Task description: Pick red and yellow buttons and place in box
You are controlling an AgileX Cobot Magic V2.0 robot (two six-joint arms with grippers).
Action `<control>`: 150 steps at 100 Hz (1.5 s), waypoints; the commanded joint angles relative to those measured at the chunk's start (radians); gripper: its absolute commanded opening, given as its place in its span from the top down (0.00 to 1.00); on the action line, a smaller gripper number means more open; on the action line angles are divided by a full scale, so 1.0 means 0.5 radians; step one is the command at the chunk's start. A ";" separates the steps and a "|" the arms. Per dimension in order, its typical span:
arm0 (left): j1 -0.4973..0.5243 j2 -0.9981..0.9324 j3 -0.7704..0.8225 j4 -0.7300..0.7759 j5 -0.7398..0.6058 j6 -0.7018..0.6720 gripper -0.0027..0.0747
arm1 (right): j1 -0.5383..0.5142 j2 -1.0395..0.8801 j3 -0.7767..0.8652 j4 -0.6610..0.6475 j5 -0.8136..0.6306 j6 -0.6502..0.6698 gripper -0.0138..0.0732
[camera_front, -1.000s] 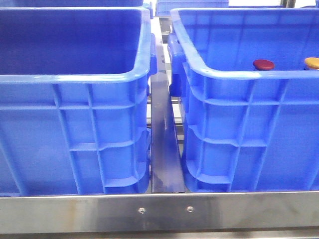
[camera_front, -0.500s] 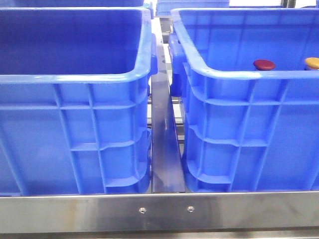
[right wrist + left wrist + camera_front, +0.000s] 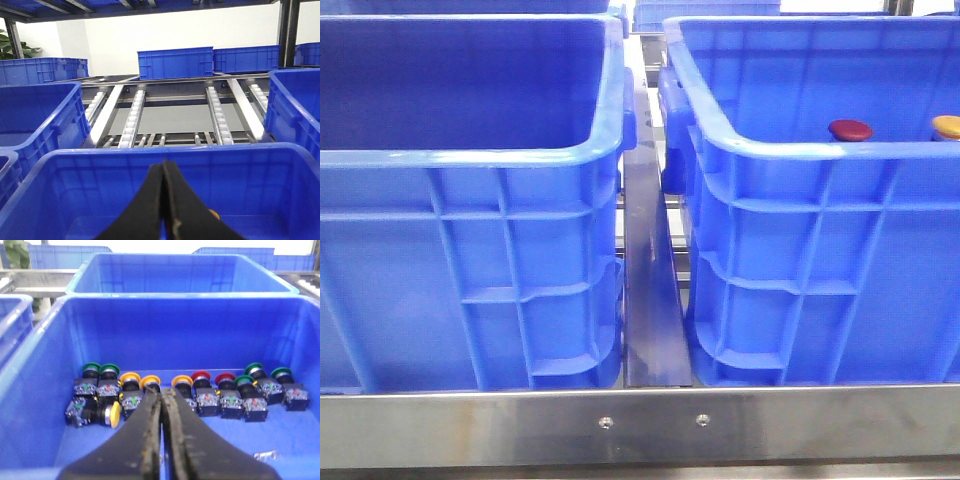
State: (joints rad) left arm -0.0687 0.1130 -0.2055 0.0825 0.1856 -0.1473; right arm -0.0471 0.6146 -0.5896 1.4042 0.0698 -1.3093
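Observation:
In the front view a dark red button (image 3: 850,129) and an orange-yellow button (image 3: 947,126) peek over the near rim of the right blue crate (image 3: 790,150). The left blue crate (image 3: 470,158) stands beside it; its floor is hidden. Neither gripper shows in the front view. In the left wrist view my left gripper (image 3: 161,393) is shut and empty above a blue crate (image 3: 47,330) holding a row of push buttons, including yellow ones (image 3: 130,377) and red ones (image 3: 200,376). My right gripper (image 3: 164,163) is shut and empty over another blue crate (image 3: 100,154); an orange bit (image 3: 214,214) shows behind one finger.
Green-capped buttons (image 3: 90,367) sit at both ends of the row, and one yellow button (image 3: 114,414) lies on its side. A steel rail (image 3: 650,300) runs between the two crates, with a steel bar (image 3: 640,425) along the front. More blue crates (image 3: 175,62) and roller tracks (image 3: 132,117) lie behind.

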 commanded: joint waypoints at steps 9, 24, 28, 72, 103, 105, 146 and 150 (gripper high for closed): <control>0.004 -0.180 0.218 -0.013 -0.301 -0.013 0.99 | -0.003 -0.008 -0.048 0.001 -0.011 -0.014 0.92; 0.004 -0.306 0.355 -0.023 -0.301 -0.013 0.99 | -0.003 -0.008 -0.048 0.001 -0.011 -0.014 0.92; 0.004 -0.302 0.382 -0.023 -0.331 -0.013 0.99 | -0.003 -0.008 -0.048 0.001 -0.011 -0.014 0.92; 0.004 -0.302 0.499 -0.023 -0.482 -0.013 0.99 | -0.003 -0.008 -0.048 0.001 -0.006 -0.014 0.92; 0.004 -0.302 0.499 -0.023 -0.482 -0.013 0.99 | -0.003 -0.008 -0.048 0.001 -0.006 -0.014 0.92; 0.004 -0.302 0.499 -0.023 -0.482 -0.013 0.99 | -0.003 -0.008 -0.048 0.001 -0.006 -0.014 0.92; 0.004 -0.302 0.499 -0.023 -0.482 -0.013 0.99 | -0.003 -0.008 -0.048 0.001 -0.006 -0.014 0.92; 0.004 -0.302 0.499 -0.023 -0.482 -0.013 0.99 | -0.003 -0.008 -0.048 0.001 -0.006 -0.014 0.92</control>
State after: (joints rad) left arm -0.0687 -0.0045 -0.0055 0.0787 0.0323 -0.1490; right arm -0.0471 0.6146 -0.5896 1.4042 0.0705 -1.3093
